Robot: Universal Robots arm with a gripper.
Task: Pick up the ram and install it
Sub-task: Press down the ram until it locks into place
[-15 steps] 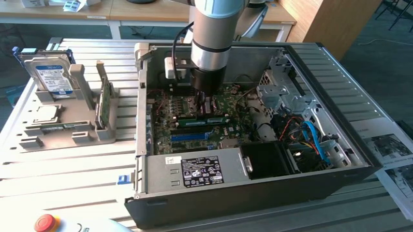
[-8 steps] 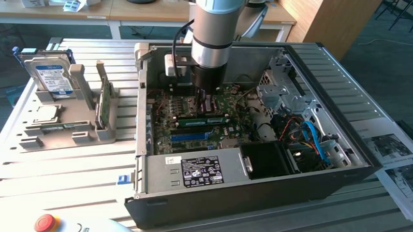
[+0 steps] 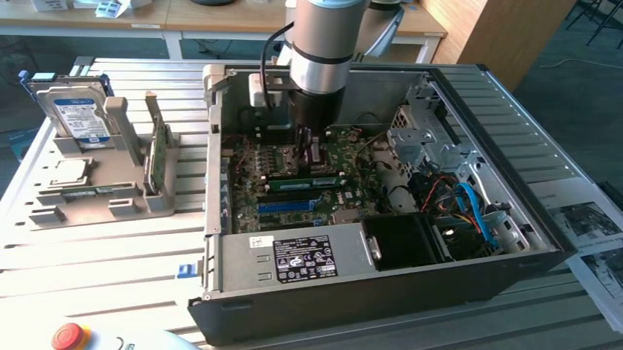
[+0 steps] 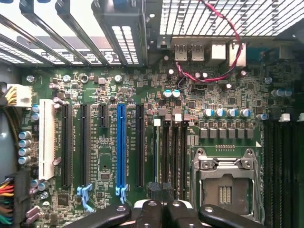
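Your pincer [image 3: 314, 154] hangs clenched on nothing, low by the ram [image 3: 306, 180] in its slot, probably to press it down.

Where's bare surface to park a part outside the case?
Free: slatted table between the grey holder tray and the red button, and along the open PC case's left wall. Crowded: the tray, carrying the hard drive and a ram stick; papers on the exterior view's right.
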